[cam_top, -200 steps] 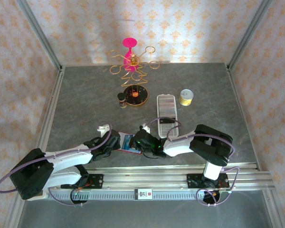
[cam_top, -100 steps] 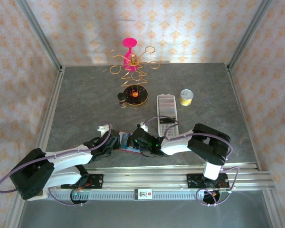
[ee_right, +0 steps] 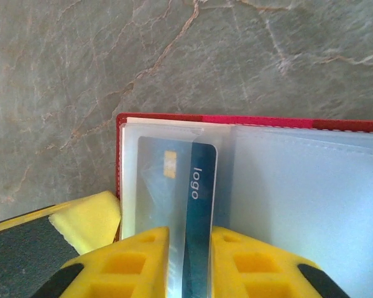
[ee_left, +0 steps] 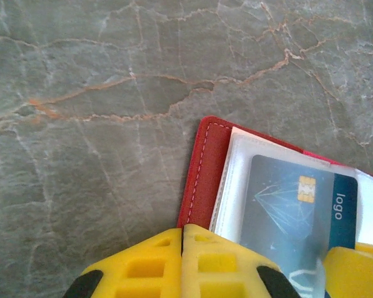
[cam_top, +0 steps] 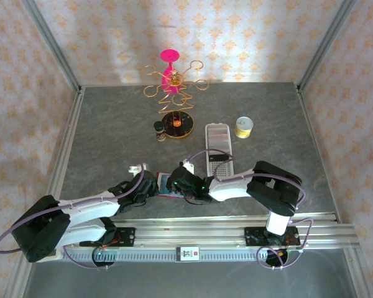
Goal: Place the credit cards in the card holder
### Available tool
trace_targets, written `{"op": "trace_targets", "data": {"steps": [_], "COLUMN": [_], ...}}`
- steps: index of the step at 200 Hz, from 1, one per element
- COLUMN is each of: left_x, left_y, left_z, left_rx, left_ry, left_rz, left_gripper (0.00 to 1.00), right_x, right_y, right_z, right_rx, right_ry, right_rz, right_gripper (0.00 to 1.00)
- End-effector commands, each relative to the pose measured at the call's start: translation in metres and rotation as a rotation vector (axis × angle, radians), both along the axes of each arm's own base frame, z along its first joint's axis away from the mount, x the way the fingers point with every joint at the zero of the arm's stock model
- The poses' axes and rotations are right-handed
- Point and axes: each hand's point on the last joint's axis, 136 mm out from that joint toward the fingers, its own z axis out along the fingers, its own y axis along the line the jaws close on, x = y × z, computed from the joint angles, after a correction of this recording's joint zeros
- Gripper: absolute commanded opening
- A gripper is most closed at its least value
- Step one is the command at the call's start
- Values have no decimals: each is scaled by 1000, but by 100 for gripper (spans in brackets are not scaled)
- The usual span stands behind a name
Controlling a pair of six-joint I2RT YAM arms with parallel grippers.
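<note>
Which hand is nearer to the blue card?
Right. The right hand is over the blue card; the left hand sits at the edge of the card holder, beside the card.

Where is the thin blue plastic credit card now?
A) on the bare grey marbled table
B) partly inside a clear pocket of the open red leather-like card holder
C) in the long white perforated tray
B: the blue card sits partly under a clear pocket inside the open red card holder.
</note>
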Motion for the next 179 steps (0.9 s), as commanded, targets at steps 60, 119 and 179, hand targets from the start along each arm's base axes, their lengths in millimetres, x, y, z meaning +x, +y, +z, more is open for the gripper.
{"op": "trace_targets", "data": {"steps": [60, 119, 179], "left_x": [-34, -33, -36], "left_y": [-22, -7, 7], "left_z": [-19, -23, -34], "left_rx": [-132, -78, 12], "left_ry": [133, 118, 147], "left_rz": [-114, -68, -47], "left_gripper": [1, 8, 8], "right_x": [1, 3, -2], "right_y": [-4, -9, -34], "right_z": [-4, 1, 13], "right_rx": [-23, -51, -136], "right_ry": [-4, -21, -44], "right_rz": [-3, -15, -11], "right_gripper": [17, 18, 48]}}
